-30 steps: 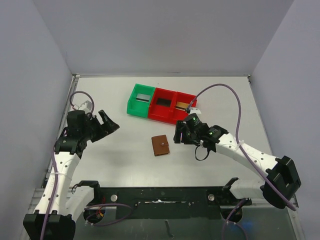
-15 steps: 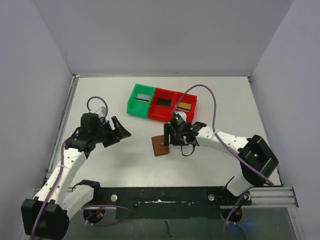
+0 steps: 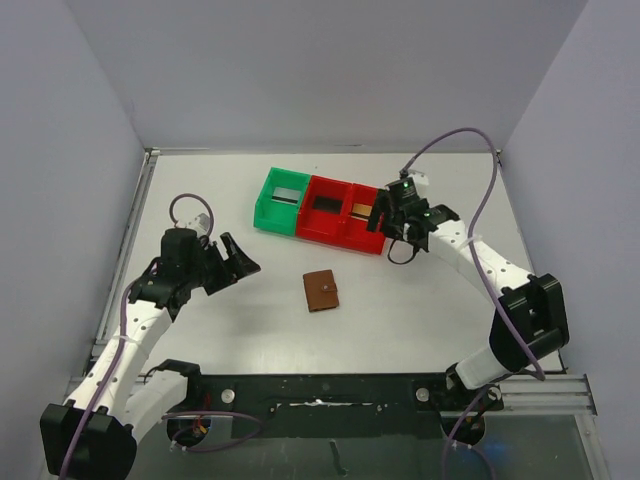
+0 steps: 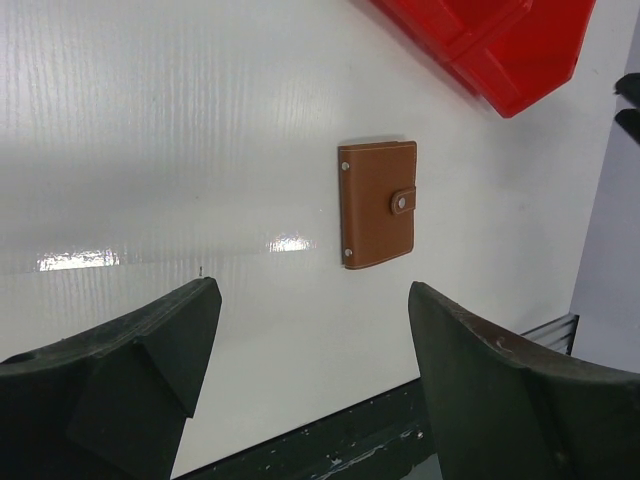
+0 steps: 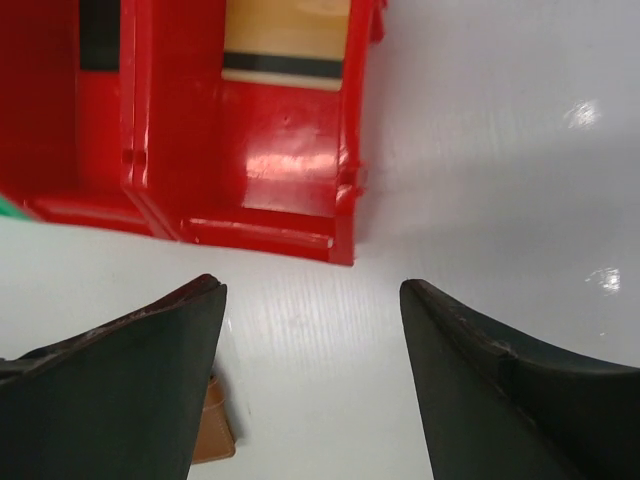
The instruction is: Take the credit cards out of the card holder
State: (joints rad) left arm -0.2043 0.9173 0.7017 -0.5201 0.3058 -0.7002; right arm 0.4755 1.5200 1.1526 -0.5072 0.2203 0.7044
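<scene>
Currently the card holder [image 3: 321, 291] lies flat and closed on the bench [image 3: 400, 320]. Its snap tab [image 4: 402, 201] is fastened, and it sits near the front of the plastic bins [image 3: 340, 238] but apart from them. No credit cards show at the holder. A flat card-like piece [image 5: 285, 40] lies in each bin compartment. Whether any cards are inside the holder cannot be seen.

The left fingers [image 3: 240, 262] stand wide open and empty, aimed at the holder from well to its left. The right fingers [image 3: 383, 213] are likewise spread and empty, hovering at the near right corner of the bins.

Hazards:
- Pulling the tab with one arm only is likely to lift or drag the whole holder across the smooth bench, since nothing pins it.
- A low approach by the right arm may strike the bin wall and shift the bins.
- A grip across the fold would clamp the holder shut.
</scene>
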